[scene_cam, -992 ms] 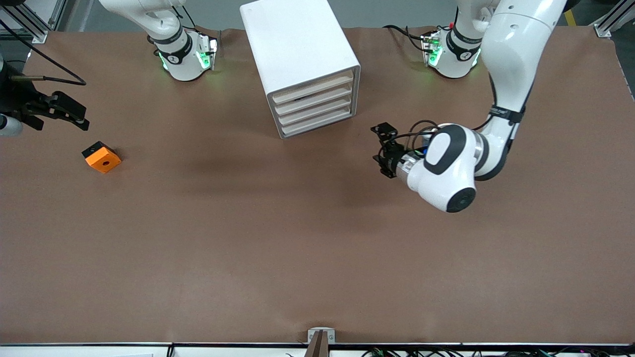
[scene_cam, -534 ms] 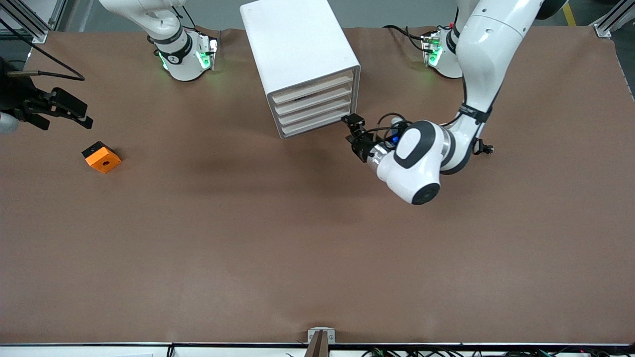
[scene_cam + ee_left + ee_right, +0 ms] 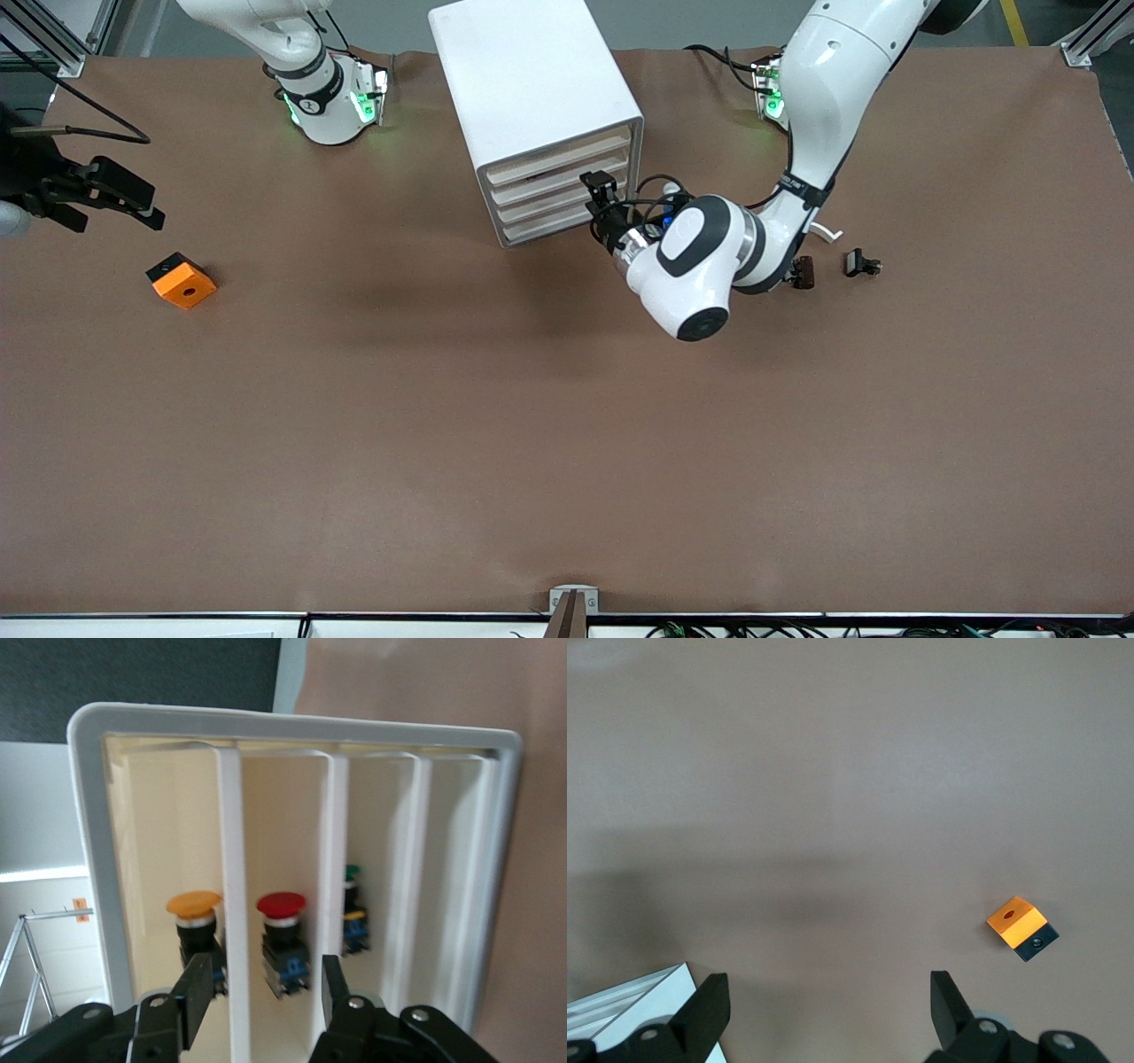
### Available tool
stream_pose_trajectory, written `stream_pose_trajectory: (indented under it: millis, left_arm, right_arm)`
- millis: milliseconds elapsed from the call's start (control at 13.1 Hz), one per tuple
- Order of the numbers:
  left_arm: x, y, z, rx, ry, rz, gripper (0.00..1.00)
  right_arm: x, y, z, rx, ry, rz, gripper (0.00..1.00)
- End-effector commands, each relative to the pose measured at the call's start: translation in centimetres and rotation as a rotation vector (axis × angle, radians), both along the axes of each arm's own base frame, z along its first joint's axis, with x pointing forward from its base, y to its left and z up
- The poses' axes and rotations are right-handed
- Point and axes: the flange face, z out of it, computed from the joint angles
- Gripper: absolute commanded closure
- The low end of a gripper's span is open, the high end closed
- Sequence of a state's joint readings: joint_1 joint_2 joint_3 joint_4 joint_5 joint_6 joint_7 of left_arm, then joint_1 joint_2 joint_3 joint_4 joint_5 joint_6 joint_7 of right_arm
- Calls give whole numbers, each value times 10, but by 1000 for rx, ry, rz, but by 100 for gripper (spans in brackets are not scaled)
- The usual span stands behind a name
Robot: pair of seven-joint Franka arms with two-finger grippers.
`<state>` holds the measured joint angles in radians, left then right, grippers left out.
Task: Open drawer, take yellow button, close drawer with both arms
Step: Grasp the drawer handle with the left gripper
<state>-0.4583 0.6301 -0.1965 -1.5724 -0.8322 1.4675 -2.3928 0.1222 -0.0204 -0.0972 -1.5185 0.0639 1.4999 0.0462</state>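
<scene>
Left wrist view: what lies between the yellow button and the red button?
A white strip of the cabinet, likely a drawer's edge, separates the yellow button from the red button. Each sits in its own slot. Only the left wrist view shows this.

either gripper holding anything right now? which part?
Nothing held. Left gripper is at the cabinet front, fingers apart, still moving toward the drawers. Right gripper waits open.
</scene>
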Motion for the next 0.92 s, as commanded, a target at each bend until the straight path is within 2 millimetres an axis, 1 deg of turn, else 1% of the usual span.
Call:
stream_pose_trajectory:
  millis: [0, 76, 229, 305, 381, 534, 610, 686, 763, 839]
  left_arm:
    - [-14, -15, 0, 7, 46, -32, 50]
    - [-19, -20, -4, 11, 52, -42, 56]
    - [-22, -22, -6, 13, 58, -47, 56]
    - [-27, -27, -7, 13, 62, -56, 57]
    - [-28, -29, -8, 2, 76, -46, 57]
    - [-34, -35, -11, -1, 89, -51, 58]
    - [-38, -38, -11, 0, 89, -60, 65]
    - [-38, -39, -12, 1, 91, -58, 75]
    - [-38, -38, -14, 4, 94, -58, 86]
    - [-37, -38, -14, 4, 94, -56, 96]
  right_arm:
    - [4, 3, 1, 14, 4, 1, 0]
    - [7, 6, -3, 12, 4, 5, 0]
    - [7, 5, -3, 13, 4, 5, 0]
    - [8, 6, -4, 12, 5, 7, 0]
    - [9, 9, -7, 8, 10, 13, 0]
    - [10, 9, -7, 10, 8, 13, 0]
    - [10, 11, -8, 5, 9, 17, 0]
    - [10, 15, -8, 5, 11, 24, 0]
    - [10, 18, -10, 1, 15, 31, 0]
    - [11, 24, -13, 0, 22, 38, 0]
